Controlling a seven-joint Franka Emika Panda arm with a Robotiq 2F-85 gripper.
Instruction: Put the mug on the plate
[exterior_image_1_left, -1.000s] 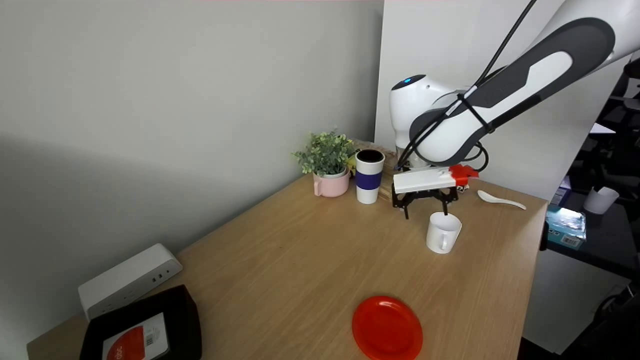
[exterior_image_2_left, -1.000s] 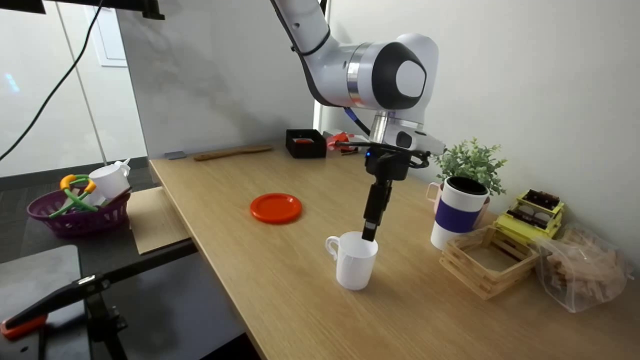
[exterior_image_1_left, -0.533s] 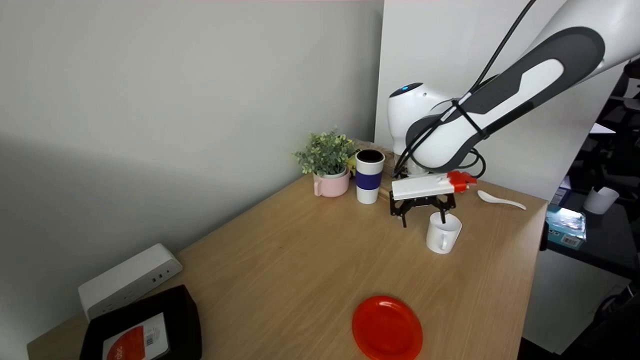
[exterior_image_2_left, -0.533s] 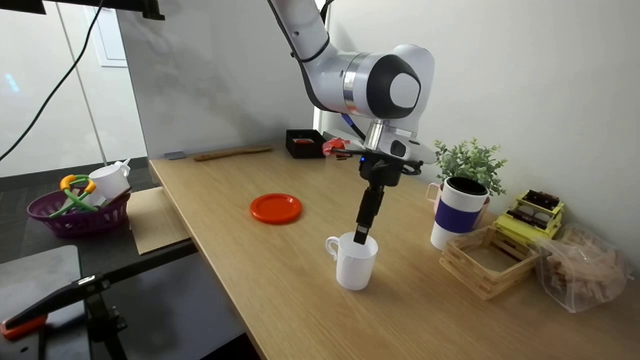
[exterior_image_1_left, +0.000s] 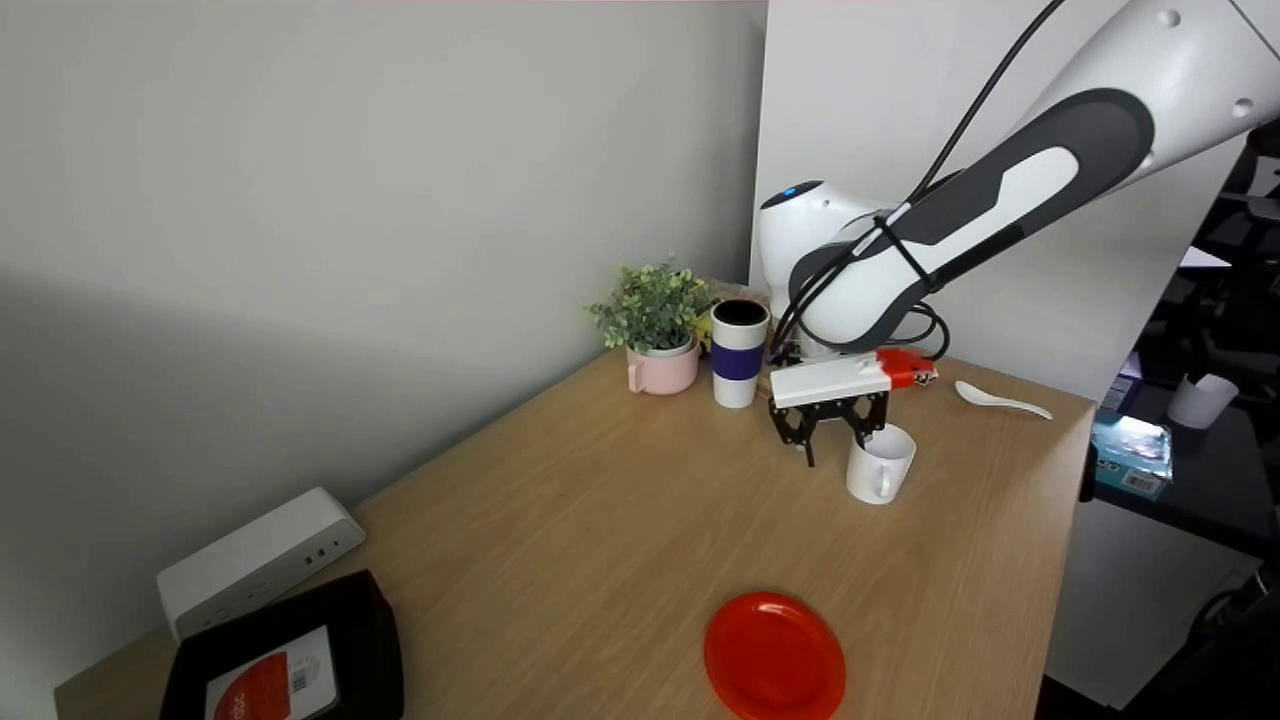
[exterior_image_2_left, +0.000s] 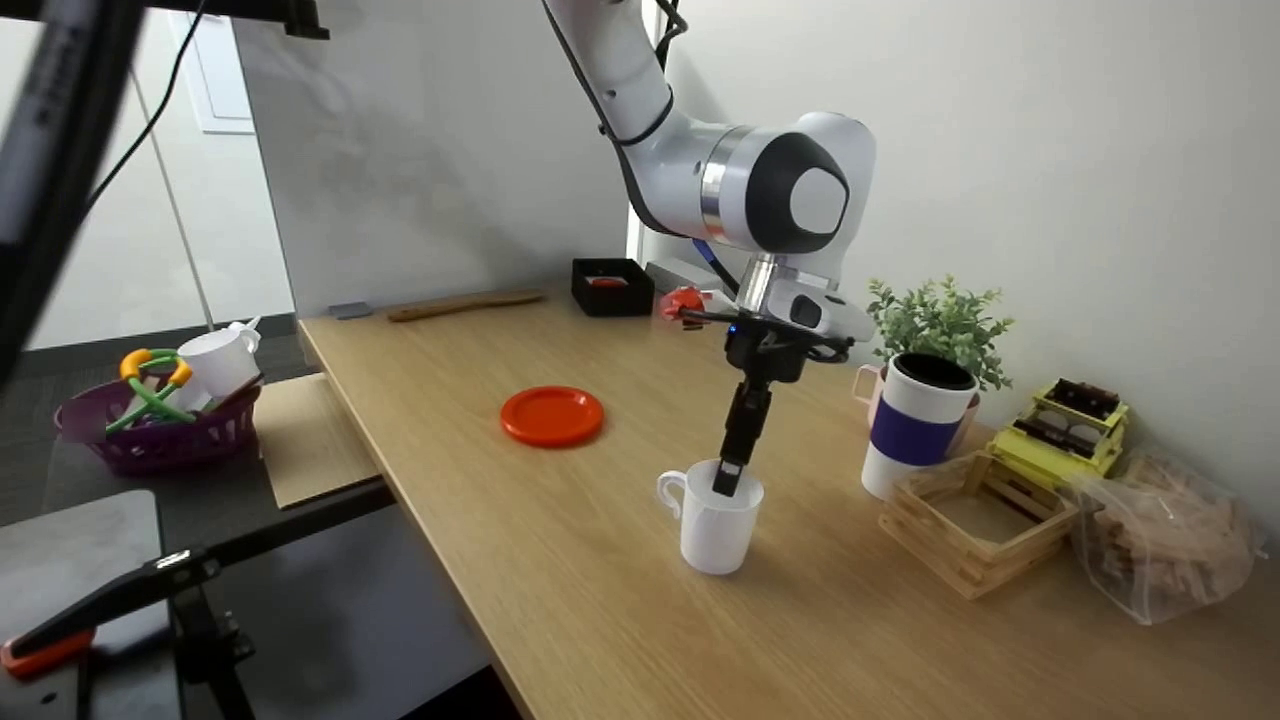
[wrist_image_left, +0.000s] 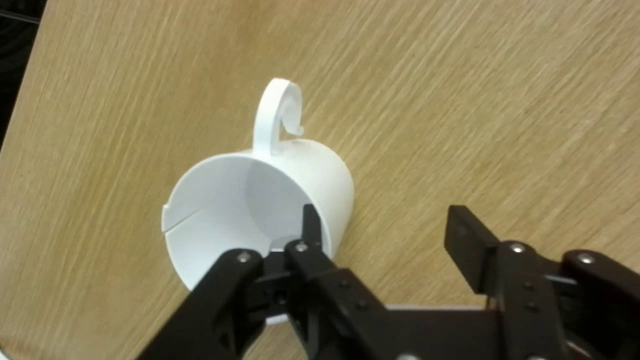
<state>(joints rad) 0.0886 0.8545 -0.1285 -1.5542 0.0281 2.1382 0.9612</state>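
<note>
Jaws spread, one finger (wrist_image_left: 312, 227) inside the white mug (exterior_image_2_left: 716, 525), I straddle its wall, presumably to pinch it.

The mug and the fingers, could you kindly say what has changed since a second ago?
The fingers have lowered, one now inside the mug, which has shifted slightly toward the tall cup; nothing is gripped yet. The plate and tall cup stayed put.

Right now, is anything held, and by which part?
Nothing: the gripper is open, one finger inside the mug, the other outside, clear of it.
</note>
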